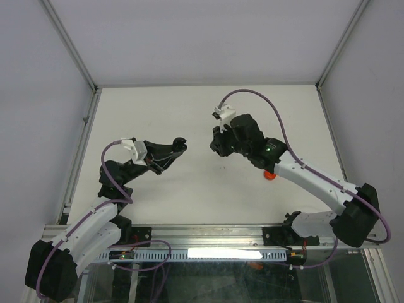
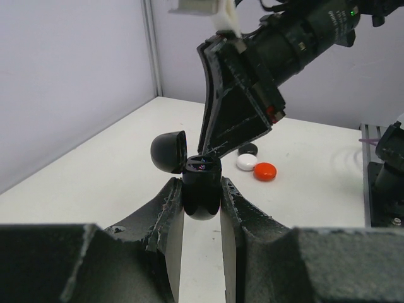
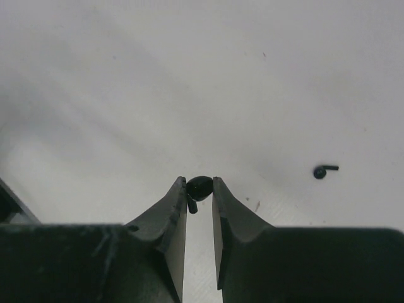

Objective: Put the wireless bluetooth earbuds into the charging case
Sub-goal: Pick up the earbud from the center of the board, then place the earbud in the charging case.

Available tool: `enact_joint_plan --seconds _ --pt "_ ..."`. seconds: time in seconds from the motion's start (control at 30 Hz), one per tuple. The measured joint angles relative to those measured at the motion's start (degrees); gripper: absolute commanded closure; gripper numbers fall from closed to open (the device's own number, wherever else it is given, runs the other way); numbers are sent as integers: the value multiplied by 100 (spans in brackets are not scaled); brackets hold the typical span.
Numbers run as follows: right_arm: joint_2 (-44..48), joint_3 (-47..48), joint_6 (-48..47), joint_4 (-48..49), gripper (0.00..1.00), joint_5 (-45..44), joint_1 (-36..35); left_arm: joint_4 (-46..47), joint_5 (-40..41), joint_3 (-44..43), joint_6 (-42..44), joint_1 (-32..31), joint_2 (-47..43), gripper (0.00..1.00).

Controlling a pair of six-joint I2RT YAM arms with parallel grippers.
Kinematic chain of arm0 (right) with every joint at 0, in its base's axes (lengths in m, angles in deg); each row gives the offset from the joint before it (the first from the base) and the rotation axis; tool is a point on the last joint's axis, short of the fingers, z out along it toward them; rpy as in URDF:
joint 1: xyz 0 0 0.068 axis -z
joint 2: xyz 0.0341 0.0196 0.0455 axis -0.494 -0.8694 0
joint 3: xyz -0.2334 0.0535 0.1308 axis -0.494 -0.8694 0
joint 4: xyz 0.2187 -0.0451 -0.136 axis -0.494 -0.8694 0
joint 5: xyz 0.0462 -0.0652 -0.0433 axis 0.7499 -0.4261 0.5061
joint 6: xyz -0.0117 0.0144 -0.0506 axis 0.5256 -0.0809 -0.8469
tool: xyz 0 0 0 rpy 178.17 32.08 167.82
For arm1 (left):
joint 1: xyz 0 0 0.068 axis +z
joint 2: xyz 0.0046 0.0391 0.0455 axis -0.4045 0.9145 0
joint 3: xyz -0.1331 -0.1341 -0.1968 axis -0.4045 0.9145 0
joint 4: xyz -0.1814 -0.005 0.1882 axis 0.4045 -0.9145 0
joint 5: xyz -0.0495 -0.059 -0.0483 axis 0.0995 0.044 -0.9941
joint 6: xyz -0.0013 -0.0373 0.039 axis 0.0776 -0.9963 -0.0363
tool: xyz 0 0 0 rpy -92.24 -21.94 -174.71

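**Hidden and unresolved regions, three views**

Left wrist view: the lower body of the charging case (image 2: 202, 183) is hidden between the fingers of the left gripper (image 2: 201, 189); its open well is too dark to show any contents; the black puck (image 2: 249, 149) is partly covered by the right gripper (image 2: 205, 151) hanging before it; the right arm (image 2: 303, 38) is cut off by the top edge. Right wrist view: the held earbud (image 3: 200, 185) shows only its head and a stub of stem, the rest behind the pads (image 3: 178, 211); the loose earbud (image 3: 323, 170) is too small for detail. Top view: the red puck (image 1: 270, 175) lies half under the right arm; case and held earbud cannot be told from the dark grippers.
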Motion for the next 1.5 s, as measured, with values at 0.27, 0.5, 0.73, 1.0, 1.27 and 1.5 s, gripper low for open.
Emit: enact_joint_plan --seconds 0.27,0.5,0.73,1.0,1.27,1.5 --pt "1025 -739 -7 1770 88 616 -245 273 -15 90 -188 0 37 92" --pt "1316 -1239 63 3204 88 1381 -273 686 -39 157 -468 0 179 92" --pt "1311 -1561 358 4446 89 2214 -282 1231 -289 234 -750 2 352 90" --pt "1049 -1639 699 5766 89 2914 -358 1757 -525 356 -907 2 363 89" --pt "763 -1652 758 6251 90 3248 -527 2035 -627 363 -1067 2 415 90" --pt "632 -1746 734 6382 90 3246 -551 2155 -719 363 -1152 2 413 89"
